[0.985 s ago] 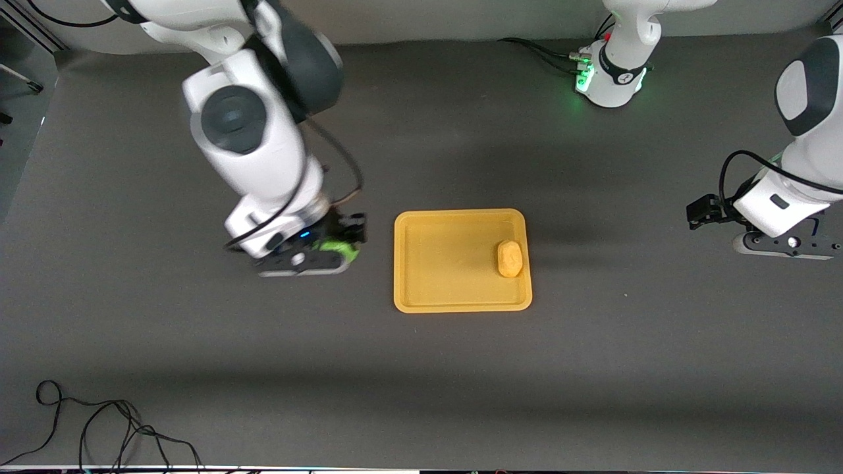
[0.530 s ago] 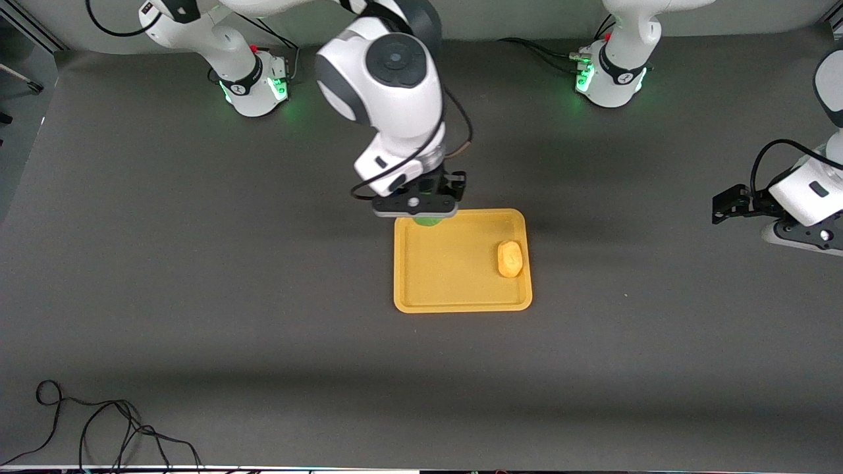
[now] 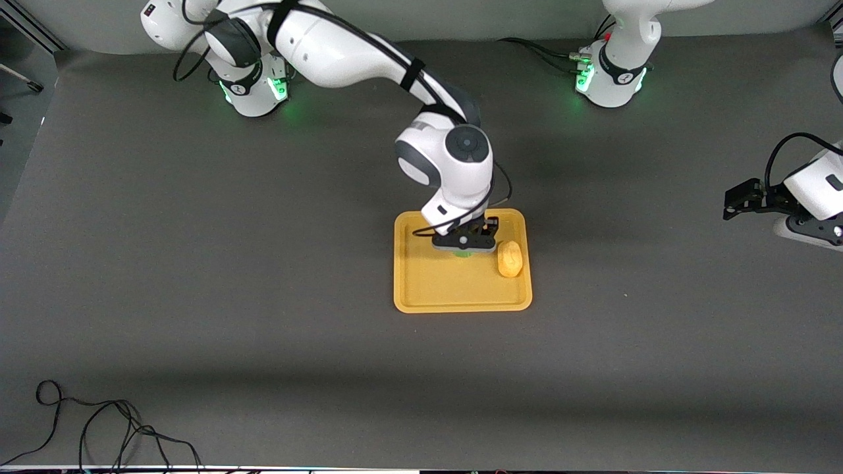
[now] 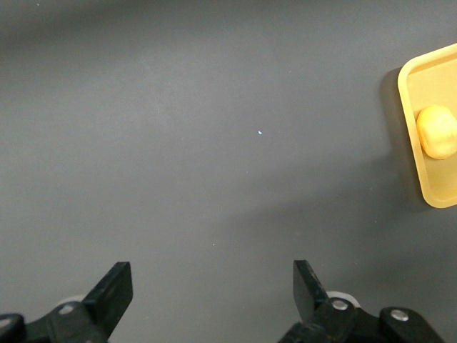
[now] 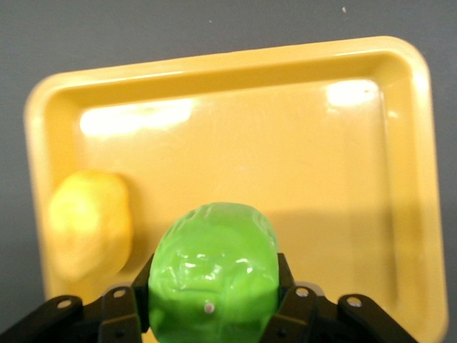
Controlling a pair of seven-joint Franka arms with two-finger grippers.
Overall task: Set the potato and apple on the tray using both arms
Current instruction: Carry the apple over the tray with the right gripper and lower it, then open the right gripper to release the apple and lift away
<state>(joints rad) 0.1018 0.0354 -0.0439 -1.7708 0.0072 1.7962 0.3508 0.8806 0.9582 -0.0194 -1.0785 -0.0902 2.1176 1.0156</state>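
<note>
The yellow-orange tray [image 3: 421, 289] lies mid-table. The potato [image 3: 510, 258] lies in it by the rim toward the left arm's end; it also shows in the right wrist view [image 5: 89, 223] and the left wrist view [image 4: 437, 132]. My right gripper [image 3: 463, 250] is over the tray beside the potato, shut on the green apple [image 5: 213, 275], of which only a sliver [image 3: 463, 253] shows in the front view. My left gripper [image 3: 805, 232] is open and empty over bare table past the left arm's end of the tray; its fingers [image 4: 114, 289] are wide apart.
The tray [image 5: 285, 143] has bare floor on the side toward the right arm's end. A black cable [image 3: 99, 428] lies at the table's near edge at the right arm's end. Both arm bases [image 3: 609, 72] stand at the table's back edge.
My right arm has carried the apple from the table at its own end over the tray's rim to above the tray, beside the potato. My left gripper has drifted slightly away from the tray.
</note>
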